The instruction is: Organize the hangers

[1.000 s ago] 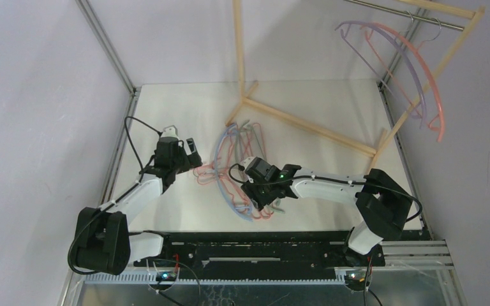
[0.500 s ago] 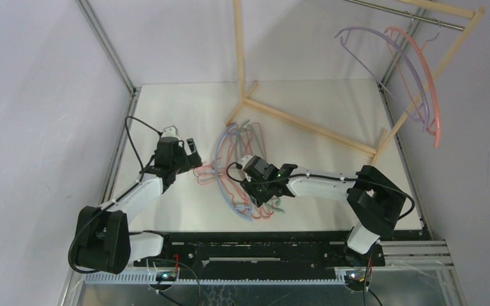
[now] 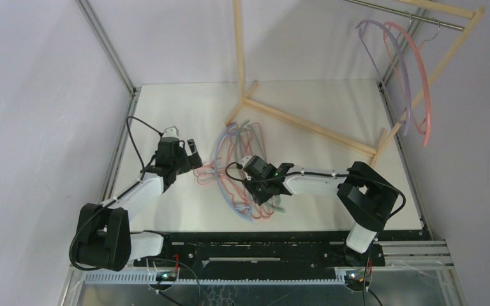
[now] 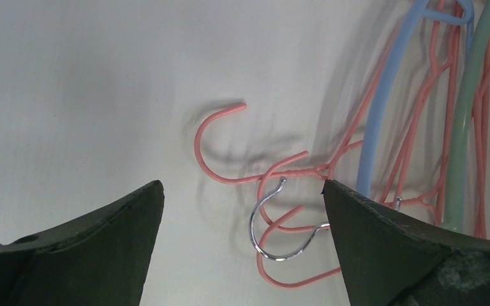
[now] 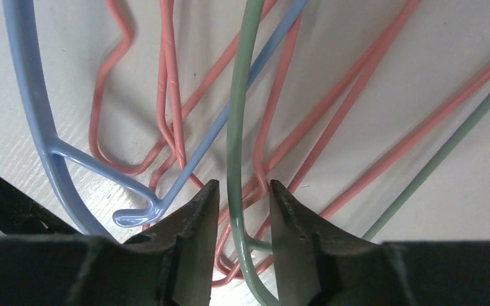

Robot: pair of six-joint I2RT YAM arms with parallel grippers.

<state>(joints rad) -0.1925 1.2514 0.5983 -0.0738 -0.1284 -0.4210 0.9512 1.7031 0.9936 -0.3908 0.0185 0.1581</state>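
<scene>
A heap of thin pink wire and curved blue hangers [image 3: 239, 182] lies on the white bench [image 3: 178, 115] before the pale wooden rack [image 3: 306, 125]. Right hand [image 5: 242, 191], narrow, straddles the heap's grey-green hanger [image 5: 234, 115]; left hand [image 4: 242, 188] gapes wide.

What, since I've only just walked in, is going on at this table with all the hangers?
Two robot arms are working a tangled pile of hangers on the table. The right hand is down in the pile, fingers straddling a grey-green hanger, not yet clamped. The left hand hovers wide open over pink hooks, holding nothing. A lilac hanger and a salmon hanger already hang on the rail.
</scene>
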